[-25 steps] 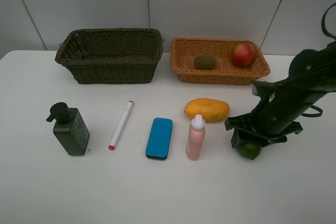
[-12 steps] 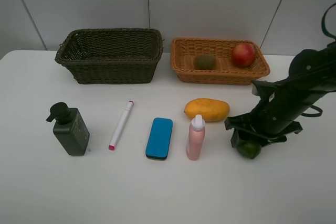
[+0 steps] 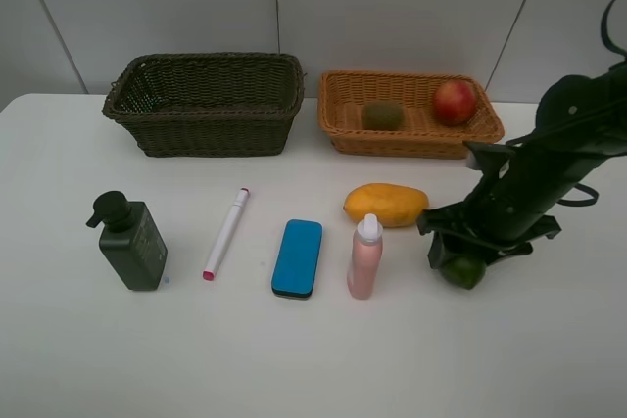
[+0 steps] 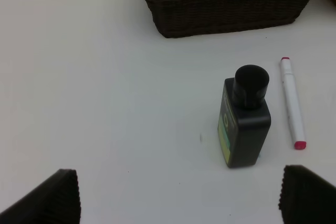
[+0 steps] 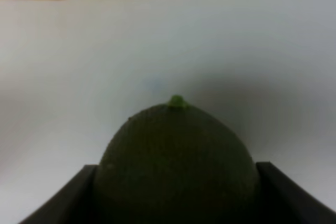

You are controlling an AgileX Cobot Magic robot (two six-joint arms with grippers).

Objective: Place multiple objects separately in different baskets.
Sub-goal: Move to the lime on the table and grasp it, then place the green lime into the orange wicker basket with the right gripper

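Two jaws of my right gripper (image 3: 468, 257) are closed on the green avocado (image 3: 463, 273), lower right of the frame. Step in hand, I judge: grasp made, lift just begun. Next: carry it up to the orange-tan basket (image 3: 402, 144), clearing the mango (image 3: 386, 205) and pink spray bottle (image 3: 364, 259) just left. My left gripper (image 4: 184, 195) hangs wide open, empty.

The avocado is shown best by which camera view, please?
The right wrist view: the avocado fills it, stem nub visible. The exterior high view shows only a part beneath the right end effector; the left wrist view misses it.
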